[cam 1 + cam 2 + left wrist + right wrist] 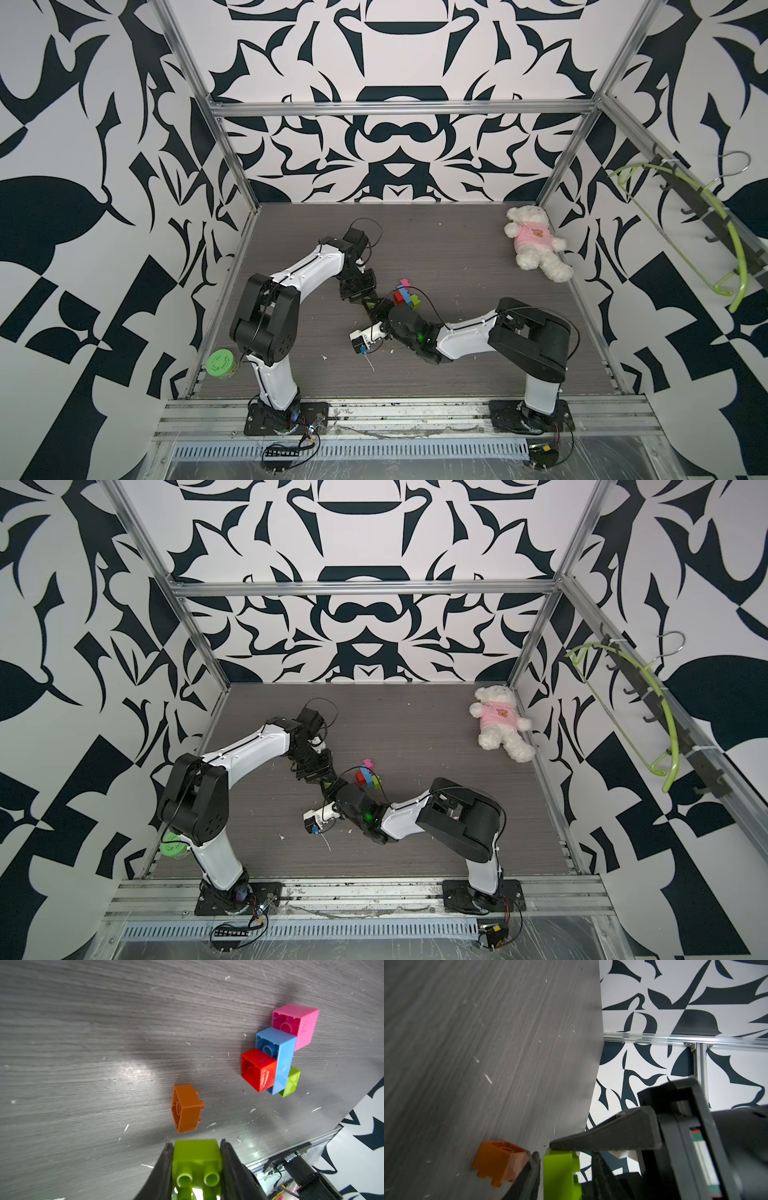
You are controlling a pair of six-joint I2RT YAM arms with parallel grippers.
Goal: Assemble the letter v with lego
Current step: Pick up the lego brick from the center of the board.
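The left gripper (196,1144) is clamped on a lime green brick (196,1160). One finger presses flat against each side, and the studs point back toward the wrist camera.

The right gripper (564,1154) stands around the same brick from another direction. In the right wrist view its two fingers flank the brick (560,1176), one facing the hollow underside and one facing the studs. A sliver of wall shows between the studs and that finger, so these jaws are part open and not gripping. Whether the underside finger touches the plastic is hard to tell from this angle.

The orange brick (187,1108) lies on its side on the grey table (83,1064), just ahead of the left fingertips and apart from the held brick.

Farther off sits the joined cluster (282,1047). It is made of the pink brick (295,1024), blue brick (280,1068), red brick (258,1070) and a second lime green brick (291,1081), stepped together with their undersides toward the left wrist camera.

In both top views the cluster (407,295) (368,776) rests on the table just beyond where the two grippers meet, slightly to the robot's right of them.
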